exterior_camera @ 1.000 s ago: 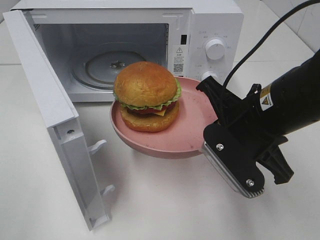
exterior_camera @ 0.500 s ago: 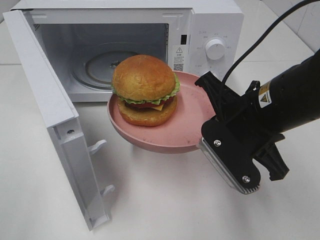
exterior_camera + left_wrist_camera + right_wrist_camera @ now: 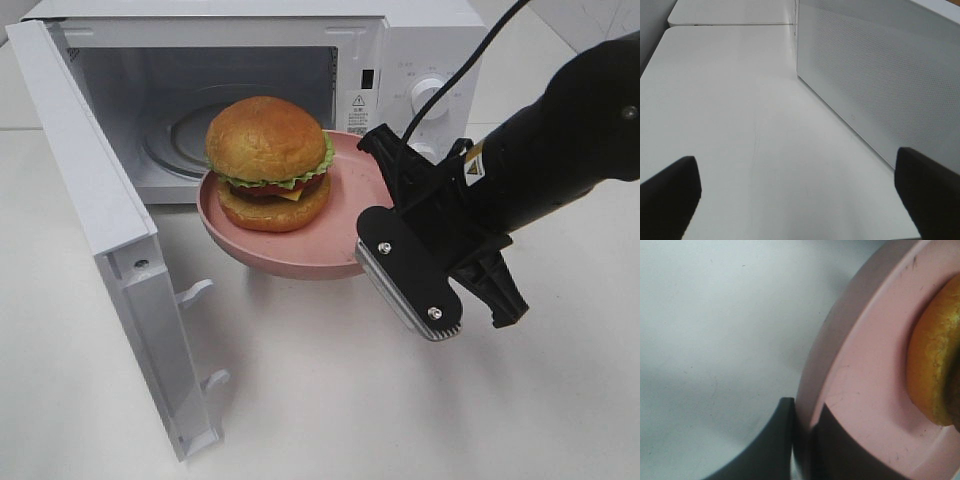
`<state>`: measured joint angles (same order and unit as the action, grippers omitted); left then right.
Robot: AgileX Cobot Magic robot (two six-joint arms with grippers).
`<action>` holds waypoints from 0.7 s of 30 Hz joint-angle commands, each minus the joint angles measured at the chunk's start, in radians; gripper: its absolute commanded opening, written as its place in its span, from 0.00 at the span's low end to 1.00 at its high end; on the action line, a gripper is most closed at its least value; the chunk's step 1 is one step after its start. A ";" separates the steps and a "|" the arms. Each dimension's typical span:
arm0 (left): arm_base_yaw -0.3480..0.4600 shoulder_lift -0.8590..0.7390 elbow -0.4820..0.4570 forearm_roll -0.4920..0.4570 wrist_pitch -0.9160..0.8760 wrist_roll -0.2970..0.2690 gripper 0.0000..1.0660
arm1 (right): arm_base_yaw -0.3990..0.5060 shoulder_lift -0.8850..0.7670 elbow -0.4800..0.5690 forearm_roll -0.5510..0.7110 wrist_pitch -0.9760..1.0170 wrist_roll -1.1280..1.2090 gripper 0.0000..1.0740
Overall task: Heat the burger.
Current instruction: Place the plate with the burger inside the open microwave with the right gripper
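The burger [image 3: 267, 160], with its golden-brown bun, lettuce and cheese edge, sits on a round pink plate [image 3: 300, 258]. The plate hangs in the air just in front of the open microwave cavity [image 3: 200, 110]. My right gripper [image 3: 383, 175] is shut on the plate's right rim. In the right wrist view its fingertips [image 3: 785, 440] pinch the pink plate [image 3: 865, 390] rim, with the burger [image 3: 935, 365] bun at the edge. My left gripper [image 3: 800, 200] stands open over bare table, holding nothing; it does not show in the exterior high view.
The white microwave [image 3: 430, 50] stands at the back. Its door [image 3: 90, 210] swings open to the left, and a glass turntable [image 3: 190, 135] lies inside. The left wrist view shows the door's mesh-patterned face [image 3: 880, 75] beside white table [image 3: 740, 125].
My right gripper has carried the plate and burger leftward and back, closer to the microwave opening. The left gripper has not moved.
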<state>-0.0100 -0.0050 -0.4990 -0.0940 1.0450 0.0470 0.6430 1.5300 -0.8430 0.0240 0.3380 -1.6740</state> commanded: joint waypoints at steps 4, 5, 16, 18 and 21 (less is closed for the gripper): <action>-0.003 -0.022 0.002 -0.002 -0.008 -0.002 0.95 | -0.003 0.044 -0.077 0.006 -0.064 0.024 0.01; -0.003 -0.022 0.002 -0.002 -0.008 -0.002 0.95 | -0.003 0.062 -0.098 0.005 -0.064 0.024 0.01; -0.003 -0.022 0.002 -0.002 -0.008 -0.002 0.95 | -0.003 0.157 -0.198 -0.047 -0.030 0.054 0.01; -0.003 -0.022 0.002 -0.002 -0.008 -0.002 0.95 | -0.003 0.189 -0.240 -0.067 -0.006 0.090 0.01; -0.003 -0.022 0.002 -0.002 -0.008 -0.002 0.95 | -0.003 0.209 -0.264 -0.067 -0.003 0.103 0.01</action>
<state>-0.0100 -0.0050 -0.4990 -0.0940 1.0450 0.0470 0.6430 1.7470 -1.0820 -0.0370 0.3930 -1.5920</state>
